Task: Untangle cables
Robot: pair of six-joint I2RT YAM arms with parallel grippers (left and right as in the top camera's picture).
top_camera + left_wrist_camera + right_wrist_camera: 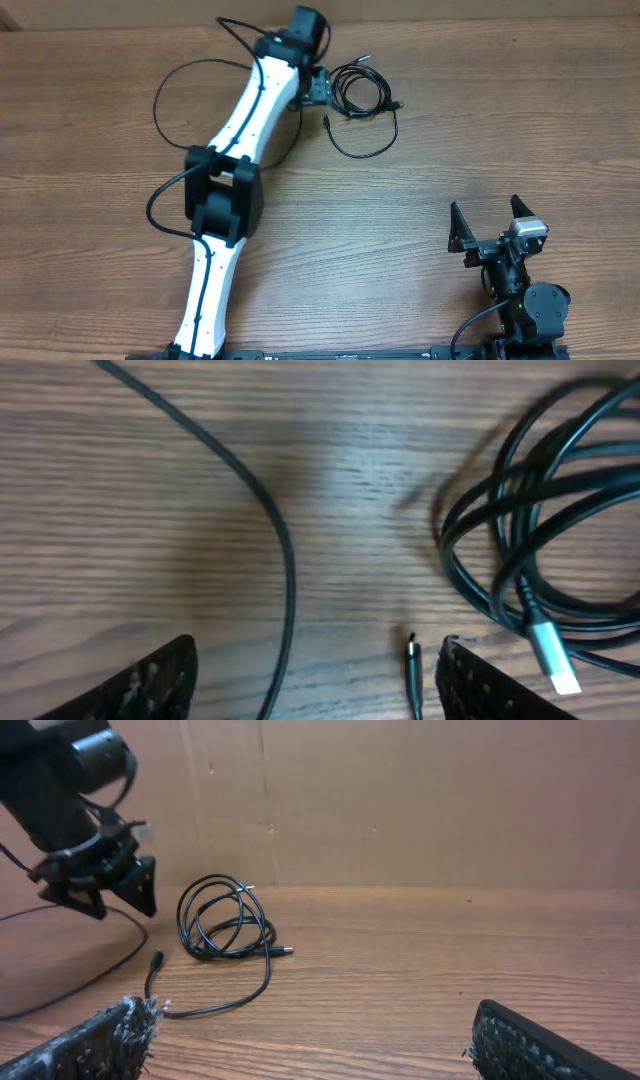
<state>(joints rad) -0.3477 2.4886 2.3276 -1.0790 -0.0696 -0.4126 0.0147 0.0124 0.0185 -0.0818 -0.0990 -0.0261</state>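
Note:
The cables (362, 86) lie as a small black coil at the table's far side. One loose tail (368, 148) loops toward me and ends in a small plug (327, 122). My left gripper (318, 88) hovers just left of the coil, open and holding nothing. In the left wrist view the coil (545, 545) with a silver connector (551, 656) sits at the right, and the small black plug (413, 660) lies just inside the right finger (485, 685). My right gripper (486, 206) stands open and empty far off at the near right, and its view shows the coil (225, 920) in the distance.
A longer black wire (270, 530) runs across the wood between the left fingers, and I cannot tell whether it belongs to the arm. The left arm (235, 190) stretches diagonally over the table's left half. A cardboard wall (400, 800) stands behind the table.

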